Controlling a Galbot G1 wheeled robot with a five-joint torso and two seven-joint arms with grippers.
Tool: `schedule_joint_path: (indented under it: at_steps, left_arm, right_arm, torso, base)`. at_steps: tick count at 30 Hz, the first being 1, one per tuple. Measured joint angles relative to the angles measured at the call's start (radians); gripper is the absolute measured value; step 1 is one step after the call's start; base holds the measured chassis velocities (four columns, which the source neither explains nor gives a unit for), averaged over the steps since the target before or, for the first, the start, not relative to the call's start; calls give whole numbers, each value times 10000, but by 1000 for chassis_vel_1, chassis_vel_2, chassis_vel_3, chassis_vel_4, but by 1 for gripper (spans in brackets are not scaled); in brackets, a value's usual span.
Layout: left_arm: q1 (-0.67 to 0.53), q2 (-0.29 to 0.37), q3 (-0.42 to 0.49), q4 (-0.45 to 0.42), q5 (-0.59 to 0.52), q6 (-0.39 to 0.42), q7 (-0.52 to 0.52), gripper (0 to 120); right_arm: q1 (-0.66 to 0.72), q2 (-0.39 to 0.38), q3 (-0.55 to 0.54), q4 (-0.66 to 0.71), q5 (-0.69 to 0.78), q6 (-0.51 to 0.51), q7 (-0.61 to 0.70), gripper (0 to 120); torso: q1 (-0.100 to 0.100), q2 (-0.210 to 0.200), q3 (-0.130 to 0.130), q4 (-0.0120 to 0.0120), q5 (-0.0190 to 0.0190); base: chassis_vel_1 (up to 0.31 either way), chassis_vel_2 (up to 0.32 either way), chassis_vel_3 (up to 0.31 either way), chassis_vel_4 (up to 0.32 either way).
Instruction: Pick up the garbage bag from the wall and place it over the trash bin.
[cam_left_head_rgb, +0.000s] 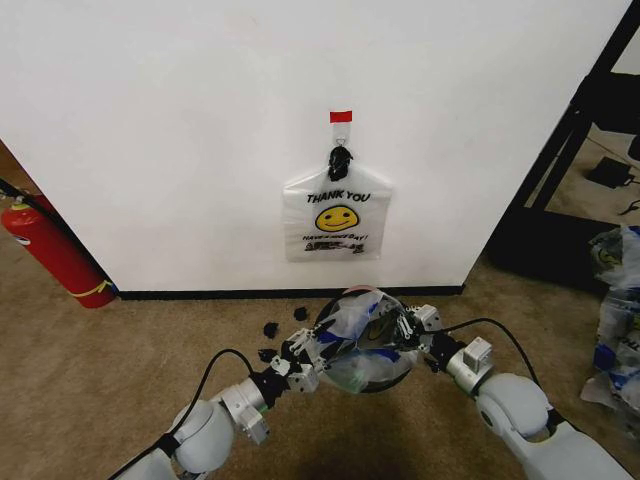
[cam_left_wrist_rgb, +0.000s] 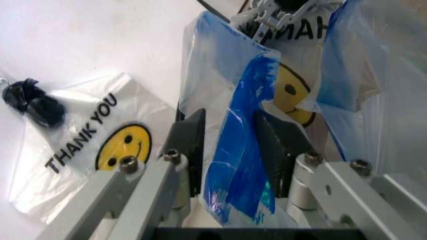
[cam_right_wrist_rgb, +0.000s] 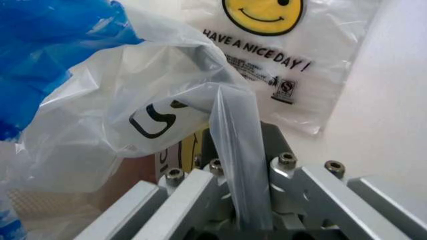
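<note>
We see the garbage bag stretched roughly sideways above the trash bin, near the wall, its mouth spread between the left gripper and right gripper, the right clamped on its plastic, the left still closing on it.
</note>
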Motion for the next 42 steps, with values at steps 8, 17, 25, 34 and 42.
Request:
schedule_joint_path:
  at_steps: [8,17,25,34,42]
  left_arm:
    - [-42,-79,222,-38,-89,34,22,8]
    - [-24,-121,247,-378,-1026,377,-28,0]
    - [-20,-25,159,-574,-1443,662,-30,0]
    - [-19,-20,151,-576,-1441,666,-30,0]
    - [-20,-18,151,-576,-1430,665,-31,0]
  right_arm:
    - [-33,46,35,14,77,0,-1,1]
    - [-31,34,17,-142,222,10,-43,1]
    - [-5,-3,88,-324,295,176,-332,1]
    - [1,-7,94,-326,306,181,-339,1]
    - [1,-7,99,-326,310,182,-339,1]
  torso:
    - [0,0,0,0,3]
    - [0,0,0,0,-1]
    - [0,0,0,0,-1]
    - [0,0,0,0,-1]
    - [0,0,0,0,0]
  base:
    - [0,0,0,0]
    - [0,0,0,0]
    - [0,0,0,0]
    - [0,0,0,0]
    - [0,0,0,0]
